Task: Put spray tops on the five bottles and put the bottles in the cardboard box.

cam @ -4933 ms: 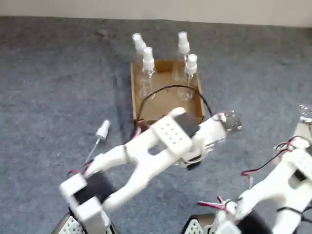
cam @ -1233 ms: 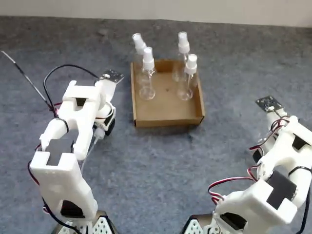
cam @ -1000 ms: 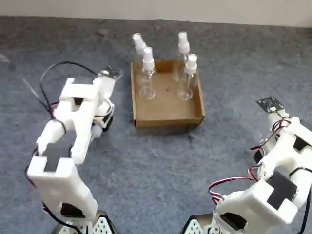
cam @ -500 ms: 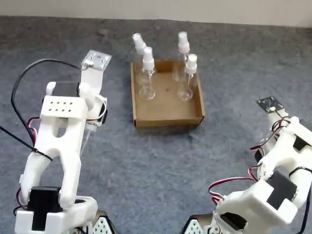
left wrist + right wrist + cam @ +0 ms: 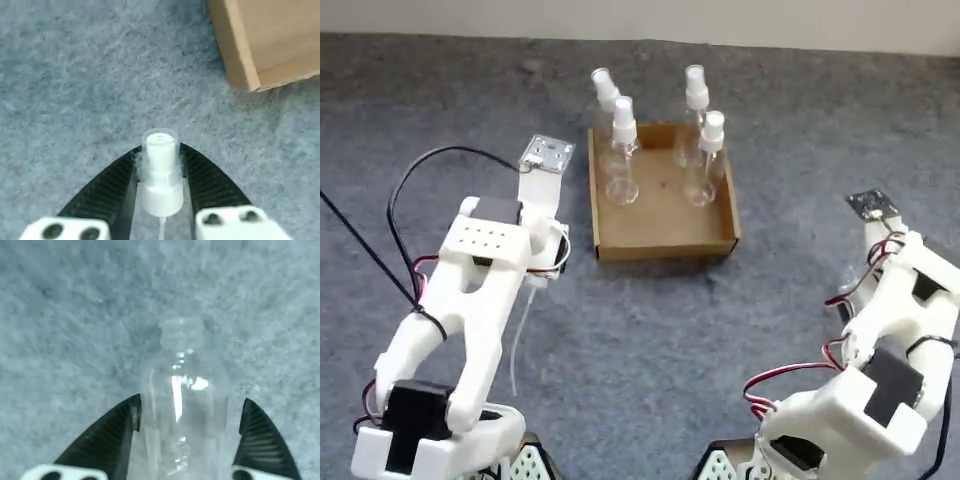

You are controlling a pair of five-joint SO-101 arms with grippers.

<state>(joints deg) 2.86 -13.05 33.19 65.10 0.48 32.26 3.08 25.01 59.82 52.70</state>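
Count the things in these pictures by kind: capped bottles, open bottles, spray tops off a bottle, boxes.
Capped bottles: 4
Open bottle: 1
Loose spray top: 1
Cardboard box: 1
Total: 7

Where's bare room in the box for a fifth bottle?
The near half of the brown cardboard box floor is bare, bordered by its near wall and the four capped clear bottles crowding the far half. Grey carpet just in front of that wall is also bare.
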